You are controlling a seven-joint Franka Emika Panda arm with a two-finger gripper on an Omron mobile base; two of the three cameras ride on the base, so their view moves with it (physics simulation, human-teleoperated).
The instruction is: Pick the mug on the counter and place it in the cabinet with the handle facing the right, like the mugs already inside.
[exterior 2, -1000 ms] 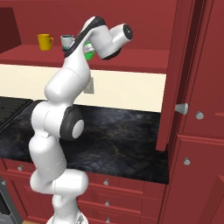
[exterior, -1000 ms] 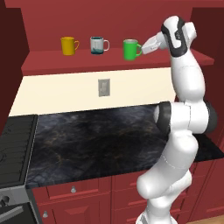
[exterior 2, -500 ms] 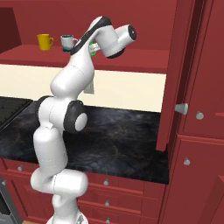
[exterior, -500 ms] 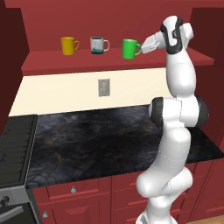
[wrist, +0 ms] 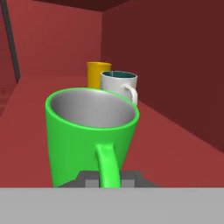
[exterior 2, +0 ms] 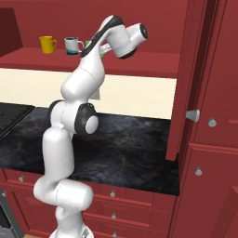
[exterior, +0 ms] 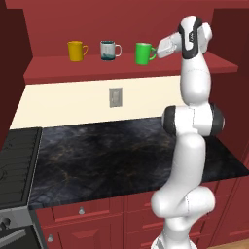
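The green mug (exterior: 142, 53) stands upright on or just above the cabinet shelf (exterior: 97, 71), to the right of the other two mugs, its handle (exterior: 154, 51) pointing right. My gripper (exterior: 159, 49) reaches in from the right at the handle. In the hand view the mug (wrist: 87, 135) looms close, pale grey inside, with its green loop handle (wrist: 107, 168) between my two fingertips (wrist: 89, 178), which press against it. The gripper (wrist: 109, 179) is shut on the handle. The black counter (exterior: 121, 151) lies below.
A yellow mug (exterior: 76, 50) and a white-and-teal mug (exterior: 109, 50) stand left of the green one, handles right. The cabinet's right wall (wrist: 175, 65) is close. An open red door (exterior 2: 186, 79) hangs right. A stove (exterior: 14, 165) sits left; a wall outlet (exterior: 115, 97) is under the shelf.
The arm's elbow has swung and its lower links have straightened up. The hand and the green mug have stayed at nearly the same spot on the shelf.
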